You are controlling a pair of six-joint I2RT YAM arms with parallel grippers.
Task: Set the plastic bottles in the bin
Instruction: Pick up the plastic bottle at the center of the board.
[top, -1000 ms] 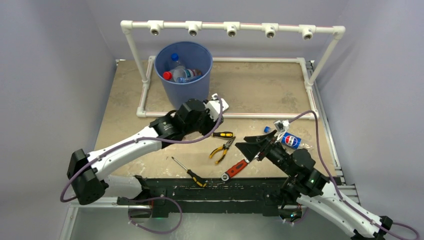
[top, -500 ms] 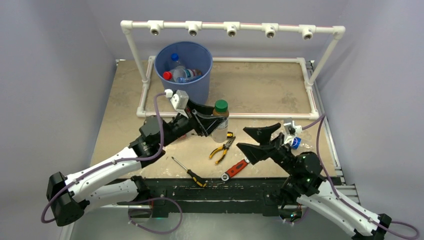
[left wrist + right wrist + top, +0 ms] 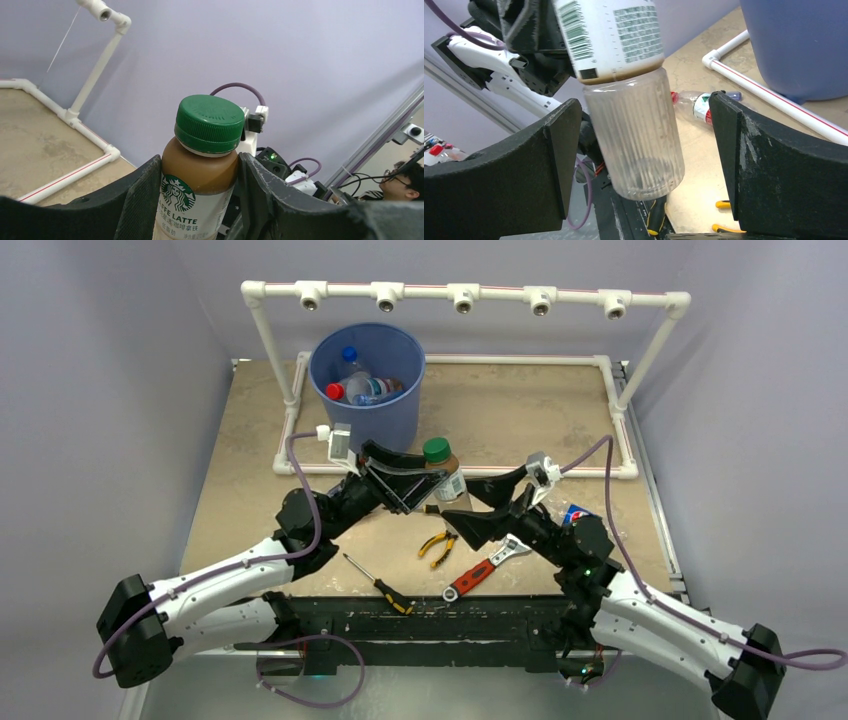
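My left gripper point(image 3: 432, 485) is shut on a brown coffee bottle point(image 3: 440, 468) with a green cap, held upright above the table's middle. In the left wrist view the fingers point(image 3: 142, 197) squeeze its shoulder point(image 3: 200, 172). My right gripper point(image 3: 470, 502) is open, its jaws on both sides of the bottle's clear ribbed base point(image 3: 636, 145) without touching it. The blue bin point(image 3: 367, 380) stands at the back left with several bottles point(image 3: 358, 386) inside. A blue-labelled bottle point(image 3: 577, 512) lies on the table at the right. Another small red-capped bottle point(image 3: 696, 102) lies near the bin.
Yellow pliers point(image 3: 440, 543), a red-handled wrench point(image 3: 478, 572) and a screwdriver point(image 3: 378, 583) lie near the front edge. The white pipe frame point(image 3: 460, 292) surrounds the back of the table; its low front rail point(image 3: 769, 95) runs just before the bin point(image 3: 799, 45).
My left gripper rose from the table holding the coffee bottle. My right gripper swung left, away from the blue-labelled bottle, and its open jaws now flank the coffee bottle's base.
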